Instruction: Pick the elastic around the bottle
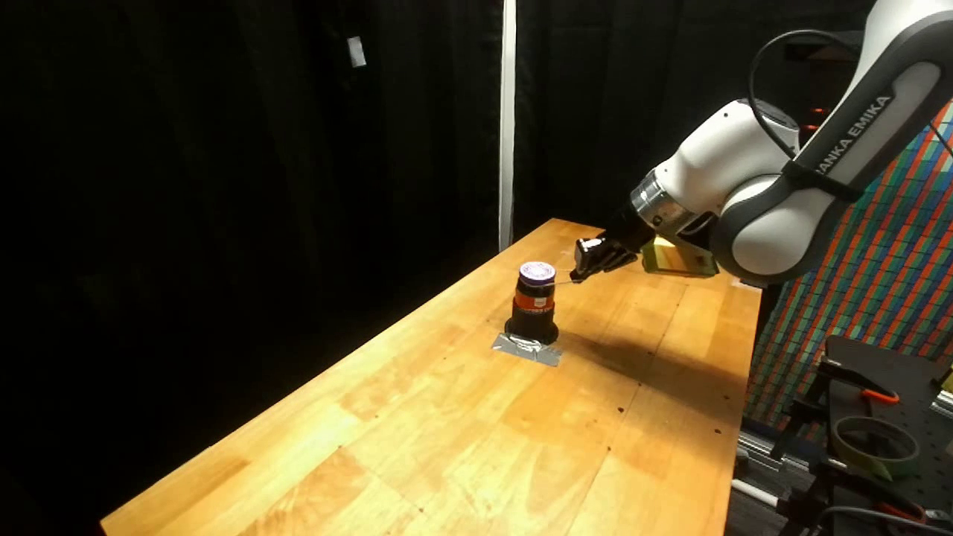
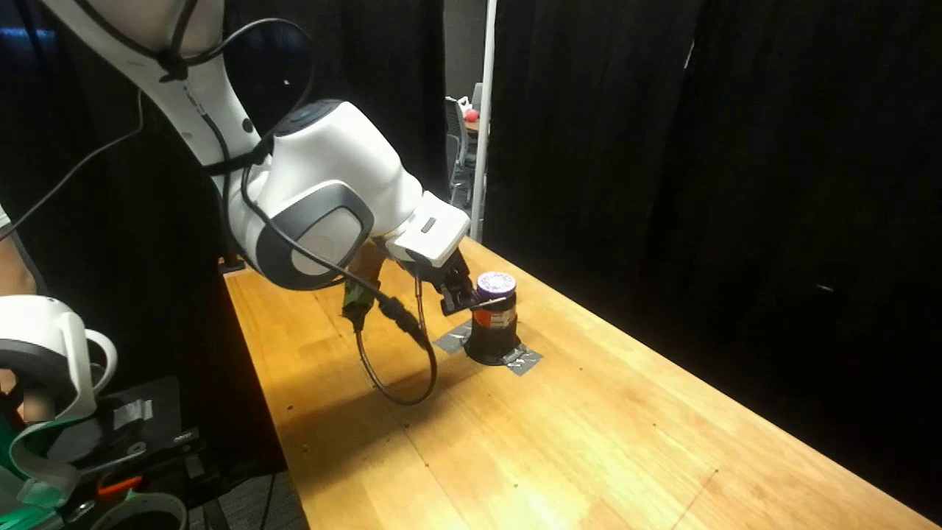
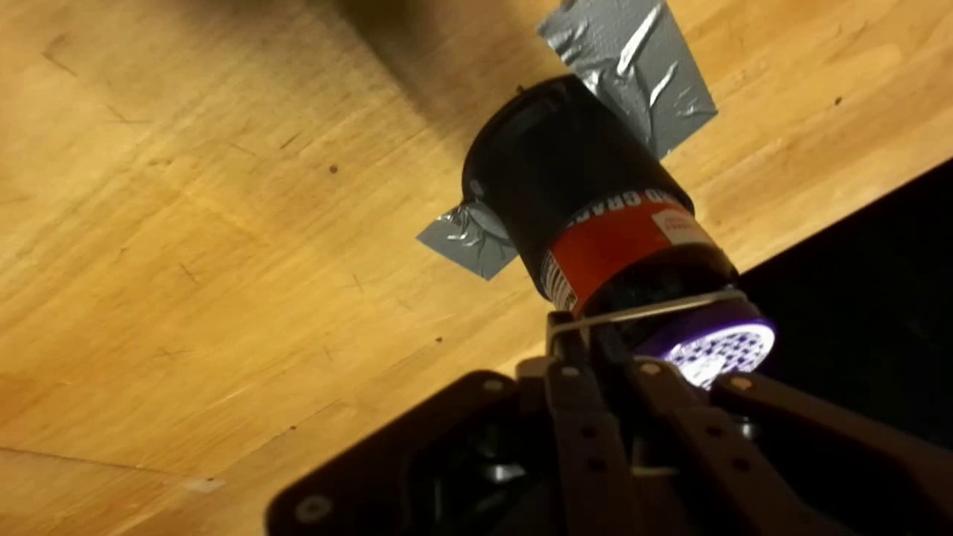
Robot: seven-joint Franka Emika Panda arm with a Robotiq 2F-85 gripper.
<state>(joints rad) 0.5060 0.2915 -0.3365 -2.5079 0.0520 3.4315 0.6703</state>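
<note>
The bottle (image 1: pixel 534 301) stands upright on the wooden table in both exterior views (image 2: pixel 494 318). It has a purple-and-white lid, an orange-red band and a black base. It also shows in the wrist view (image 3: pixel 625 242). A thin pale elastic (image 3: pixel 655 308) runs round the bottle just below the lid and is stretched out to my gripper (image 3: pixel 584 342). The stretched strand also shows in both exterior views (image 1: pixel 563 283) (image 2: pixel 490 302). My gripper's fingertips are close together beside the bottle at lid height, with the elastic at the left finger. The bottle's far side is hidden.
Grey tape (image 1: pixel 527 349) fixes the bottle's base to the table (image 1: pixel 476 424); it shows in the wrist view on both sides (image 3: pixel 640 74). A cable loop (image 2: pixel 401 401) hangs below the arm. A cart with a tape roll (image 1: pixel 875 447) stands beside the table.
</note>
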